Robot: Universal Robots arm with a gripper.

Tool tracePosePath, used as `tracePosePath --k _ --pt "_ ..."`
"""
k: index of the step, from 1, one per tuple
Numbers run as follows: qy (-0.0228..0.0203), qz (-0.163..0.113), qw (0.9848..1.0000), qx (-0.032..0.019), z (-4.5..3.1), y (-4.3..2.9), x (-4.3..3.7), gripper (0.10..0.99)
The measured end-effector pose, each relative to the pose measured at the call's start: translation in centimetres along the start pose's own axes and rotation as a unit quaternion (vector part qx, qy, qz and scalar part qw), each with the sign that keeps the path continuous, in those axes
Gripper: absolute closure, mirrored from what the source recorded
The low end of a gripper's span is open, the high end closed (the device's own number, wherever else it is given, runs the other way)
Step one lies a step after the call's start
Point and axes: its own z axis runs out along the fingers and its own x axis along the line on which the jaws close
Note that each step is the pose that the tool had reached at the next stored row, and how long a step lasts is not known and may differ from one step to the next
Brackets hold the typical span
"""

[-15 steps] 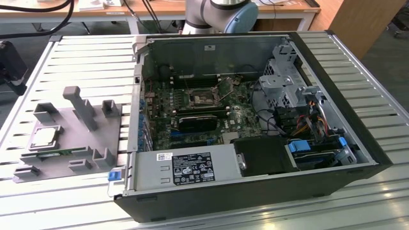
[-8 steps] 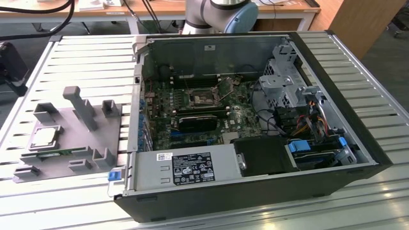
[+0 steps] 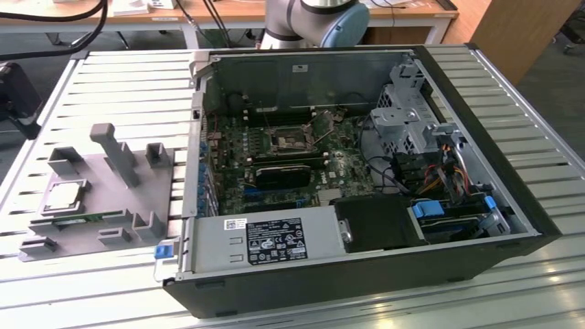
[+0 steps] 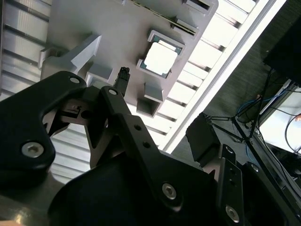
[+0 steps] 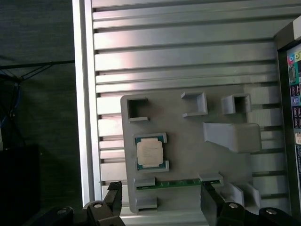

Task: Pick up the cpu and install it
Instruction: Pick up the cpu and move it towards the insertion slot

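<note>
The cpu [image 3: 62,197] is a small square chip with a shiny silver top. It lies flat in a pocket of the grey fixture plate [image 3: 101,185] at the exterior view's left, outside the computer case. In the first wrist view the cpu [image 5: 150,152] sits just ahead of my gripper [image 5: 161,190], which hangs above the fixture. Its two black fingers [image 5: 114,197] stand wide apart with nothing between them. The second wrist view shows the cpu [image 4: 161,59] beyond the black finger linkage [image 4: 117,122]. The motherboard's socket [image 3: 288,140] lies inside the open case.
A green memory stick [image 5: 181,182] stands in a slot of the fixture beside the cpu. Grey posts [image 3: 114,154] rise from the fixture. The open black case [image 3: 366,171] fills the slatted metal table's [image 3: 109,75] middle. The arm's base [image 3: 316,20] stands behind it.
</note>
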Motion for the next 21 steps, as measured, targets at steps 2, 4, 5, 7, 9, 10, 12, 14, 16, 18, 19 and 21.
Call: tracePosePath --k 2,4,5,7,9,10,12,14,16,18,19,21 --pt "0.0 0.0 1.0 0.0 0.06 0.0 0.0 0.325" --pt "0.0 0.0 1.0 0.0 0.14 -0.01 0.0 0.325" --pt "0.0 0.0 1.0 0.0 0.17 -0.01 0.0 0.325" --pt "0.0 0.0 1.0 0.0 0.24 -0.01 -0.01 0.325" --pt "0.0001 0.0 1.0 0.0 0.28 -0.01 -0.01 0.325" --pt "0.0 0.0 1.0 0.0 0.31 -0.01 -0.01 0.325" --pt "0.0 0.0 1.0 0.0 0.36 -0.02 -0.01 0.325" --pt "0.0 0.0 1.0 0.0 0.4 -0.02 -0.01 0.325" --pt "0.0 0.0 1.0 0.0 0.45 -0.02 -0.01 0.325" --pt "0.0 0.0 1.0 0.0 0.49 -0.02 -0.01 0.325" --pt "0.0 0.0 1.0 0.0 0.51 -0.02 -0.01 0.325" --pt "0.0 0.0 1.0 0.0001 0.55 -0.02 -0.02 0.325"
